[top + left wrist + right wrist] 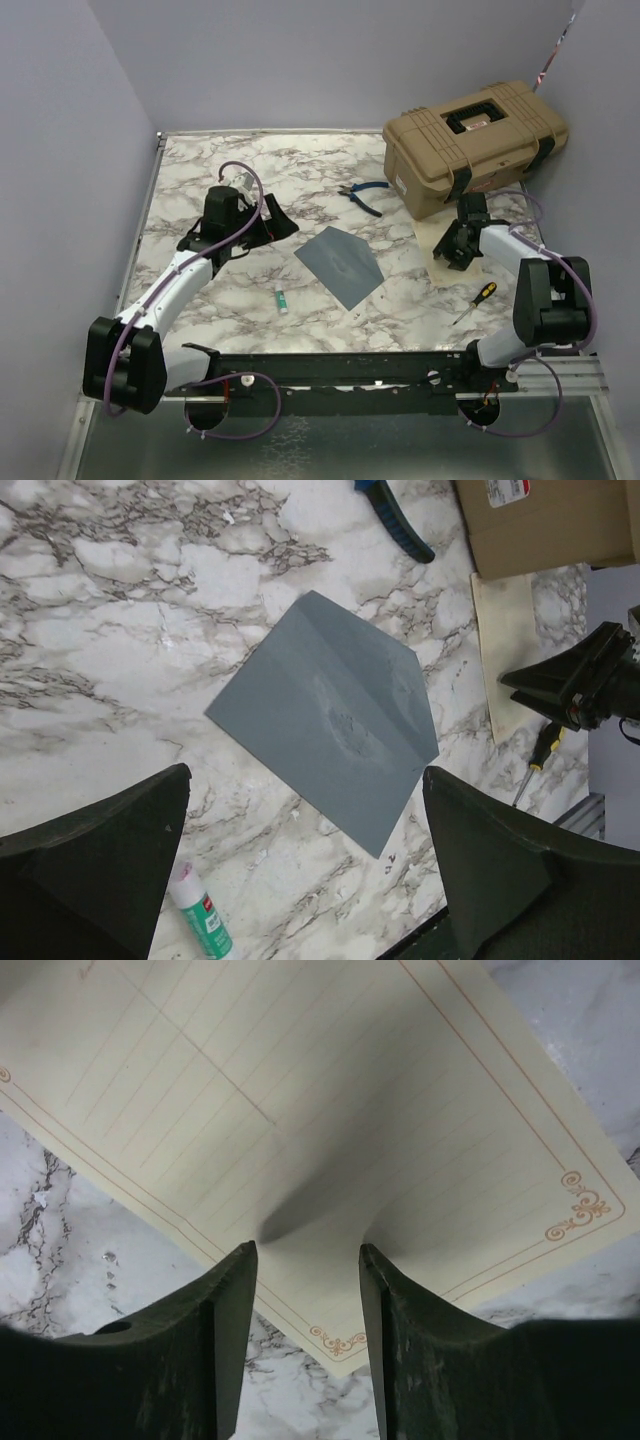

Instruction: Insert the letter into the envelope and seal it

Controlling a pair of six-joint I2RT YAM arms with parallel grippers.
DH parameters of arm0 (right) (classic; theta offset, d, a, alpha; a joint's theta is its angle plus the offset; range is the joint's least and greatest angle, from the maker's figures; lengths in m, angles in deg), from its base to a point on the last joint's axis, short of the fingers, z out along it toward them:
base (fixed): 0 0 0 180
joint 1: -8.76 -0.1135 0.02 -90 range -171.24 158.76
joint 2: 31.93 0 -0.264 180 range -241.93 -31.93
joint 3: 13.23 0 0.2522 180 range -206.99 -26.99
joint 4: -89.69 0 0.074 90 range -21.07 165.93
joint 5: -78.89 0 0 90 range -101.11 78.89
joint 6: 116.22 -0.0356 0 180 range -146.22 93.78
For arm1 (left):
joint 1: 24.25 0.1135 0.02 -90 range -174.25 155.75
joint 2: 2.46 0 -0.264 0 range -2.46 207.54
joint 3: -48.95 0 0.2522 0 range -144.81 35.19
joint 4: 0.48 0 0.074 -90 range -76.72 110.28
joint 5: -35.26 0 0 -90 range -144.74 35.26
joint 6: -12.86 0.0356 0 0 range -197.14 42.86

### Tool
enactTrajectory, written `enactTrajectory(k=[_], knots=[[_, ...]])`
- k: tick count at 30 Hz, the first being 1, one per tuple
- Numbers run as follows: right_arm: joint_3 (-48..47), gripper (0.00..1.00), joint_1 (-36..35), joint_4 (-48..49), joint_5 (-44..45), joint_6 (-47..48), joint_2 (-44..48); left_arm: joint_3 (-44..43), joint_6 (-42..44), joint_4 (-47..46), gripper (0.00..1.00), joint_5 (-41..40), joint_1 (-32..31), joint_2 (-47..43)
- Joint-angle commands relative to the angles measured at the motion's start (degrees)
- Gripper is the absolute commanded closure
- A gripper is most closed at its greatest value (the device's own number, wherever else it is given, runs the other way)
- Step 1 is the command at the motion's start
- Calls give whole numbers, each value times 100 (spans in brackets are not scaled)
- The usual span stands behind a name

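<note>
Over on the right side of the white-and-grey marble tabletop [230, 170], the pale cream rectangular sheet of lined paper, the letter [300, 1110], lay flat just beside the tan hard-plastic tool case [475, 140]. Right gripper [307, 1250] was down on its near edge, jaws narrowed part-way. Its fingertips [235, 1290] were at the sheet, which lay flat between them (not clamped tight, as far as I could see). Slate grey-blue paper envelope [330, 715] sat mid-table, well apart from the letter, pointed flap spread open; it looked empty. Left gripper [307, 775] hung to the left of it, jaws wide, holding nothing. Small green-and-white glue stick [282, 300] lay near the envelope, untouched. Progress, my read: very early. The letter was only at the pick-up stage. Left to do were carrying it over, sliding it into the envelope, folding the flap and sealing.
</note>
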Motion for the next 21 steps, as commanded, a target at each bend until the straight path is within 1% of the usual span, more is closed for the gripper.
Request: enactTrajectory(k=[1,4,6,11,14,17,19,21], knots=[[-40,52,-26,-488,-180,112,-287,-193,-405,-54,1,-283,-203,189],[340,52,-109,-640,-368,117,-89,-168,-647,-62,1,-992,-359,109],[652,52,-123,-669,-717,44,120,-177,-821,-62,1,-1165,-385,78],[1227,52,-267,-801,-1483,-253,617,-435,-968,-76,1,-906,-436,241],[1338,52,-283,-755,-1811,-285,925,-594,-942,-215,1,-548,-637,563],[915,51,-279,-850,-1648,-137,1180,-776,-1032,-484,1,-329,-1056,1006],[449,49,-282,-976,-1164,-76,1251,-999,-1075,-692,1,-255,-1414,1346],[48,47,-280,-1103,-658,-3,1127,-1265,-1169,-890,1,-218,-1734,1734]])
